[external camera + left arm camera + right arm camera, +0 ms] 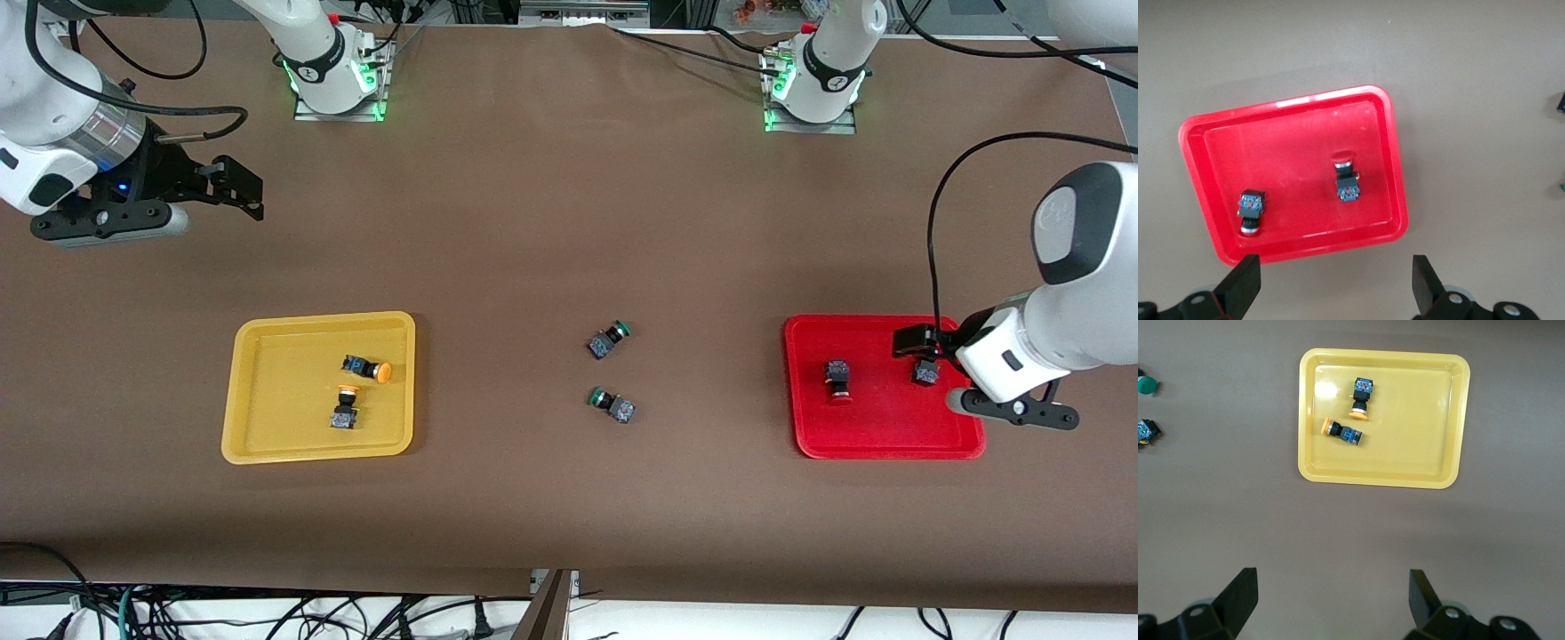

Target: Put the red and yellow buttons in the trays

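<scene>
The yellow tray (284, 418) holds two yellow-capped buttons (367, 366) (345, 407), both lying on their sides. It shows in the right wrist view (1418, 420) with both buttons (1361, 397) (1342, 432). The red tray (880, 427) holds two red-capped buttons (837, 380) (925, 372). It shows in the left wrist view (1291, 147) with both buttons (1346, 180) (1251, 211). My left gripper (925, 348) (1335, 283) is open and empty, above the red tray's rim at the left arm's end. My right gripper (238, 188) (1331, 600) is open and empty, high over bare table near the right arm's end.
Two green-capped buttons (608, 339) (613, 404) lie on the brown table between the trays. They also show at the edge of the right wrist view (1146, 385) (1147, 430). The arm bases stand along the edge farthest from the front camera.
</scene>
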You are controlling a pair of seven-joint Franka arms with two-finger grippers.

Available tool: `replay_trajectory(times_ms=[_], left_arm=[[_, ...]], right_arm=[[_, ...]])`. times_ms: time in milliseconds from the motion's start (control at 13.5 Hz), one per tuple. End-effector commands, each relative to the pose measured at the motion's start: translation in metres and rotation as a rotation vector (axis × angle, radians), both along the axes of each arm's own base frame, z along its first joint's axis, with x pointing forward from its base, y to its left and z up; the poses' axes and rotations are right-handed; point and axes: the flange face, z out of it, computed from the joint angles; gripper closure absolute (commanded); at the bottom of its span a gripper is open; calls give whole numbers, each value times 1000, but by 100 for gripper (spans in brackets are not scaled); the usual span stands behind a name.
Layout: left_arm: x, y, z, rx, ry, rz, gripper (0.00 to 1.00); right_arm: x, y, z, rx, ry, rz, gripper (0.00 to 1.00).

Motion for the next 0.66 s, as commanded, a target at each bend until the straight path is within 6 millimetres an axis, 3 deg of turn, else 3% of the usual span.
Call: replay_trajectory(times_ms=[0,148,295,517,591], left_arm=[[-1,-7,36,-12,-4,1,0],[-10,-5,66,1,-42,6,0],[-30,-9,110,23,-101,3,0],[-66,-6,124,62,-85,64,0],[-77,-14,123,77,-78,113,0]], right_arm=[[0,1,4,2,-4,7,0],[0,1,4,0,-4,4,0],[0,1,4,2,-5,-5,0],[0,1,4,2,-5,-5,0],[1,2,3,1,-2,-1,0]])
